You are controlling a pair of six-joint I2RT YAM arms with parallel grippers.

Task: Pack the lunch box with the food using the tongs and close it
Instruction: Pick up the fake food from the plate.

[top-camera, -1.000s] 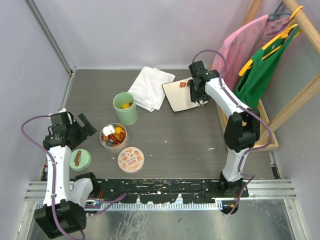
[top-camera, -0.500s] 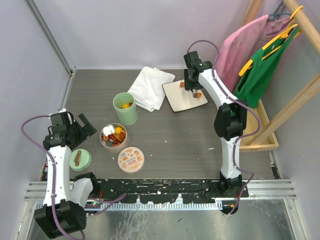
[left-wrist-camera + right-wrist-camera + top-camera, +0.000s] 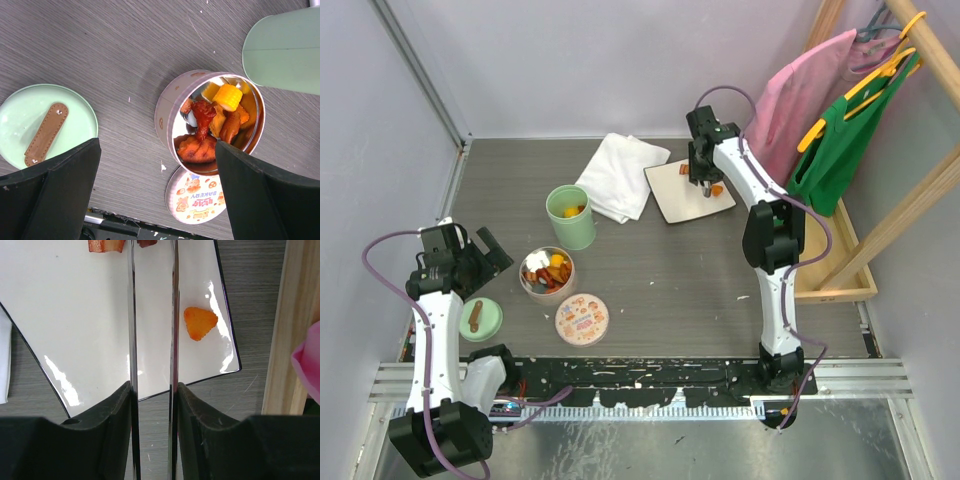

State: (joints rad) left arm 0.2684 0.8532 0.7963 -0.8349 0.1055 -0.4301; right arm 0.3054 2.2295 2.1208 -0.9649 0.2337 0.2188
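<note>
My right gripper point(image 3: 153, 388) is shut on the tongs point(image 3: 132, 315), squeezing their two thin metal arms into a narrow gap. The arms reach over the white plate point(image 3: 65, 305) and run off the top edge of the right wrist view. A dark red piece of food point(image 3: 146, 242) shows between them there, a reddish piece point(image 3: 106, 245) lies just left, and an orange piece point(image 3: 200, 323) lies to the right. The round lunch box point(image 3: 165, 115) holds several pieces of food point(image 3: 210, 120). My left gripper point(image 3: 157, 195) hangs open above the table beside it.
A mint-green lid point(image 3: 20, 120) with a brown knob lies left of the box and a printed bakery lid point(image 3: 200, 197) lies in front of it. A tall green cup point(image 3: 570, 216), a white cloth point(image 3: 620, 175), a wooden rack point(image 3: 840, 260) and hanging clothes point(image 3: 840, 130) stand around.
My right gripper has moved left from the plate's right edge to above the plate, and the tongs' arms have come closer together. The left arm has stayed still.
</note>
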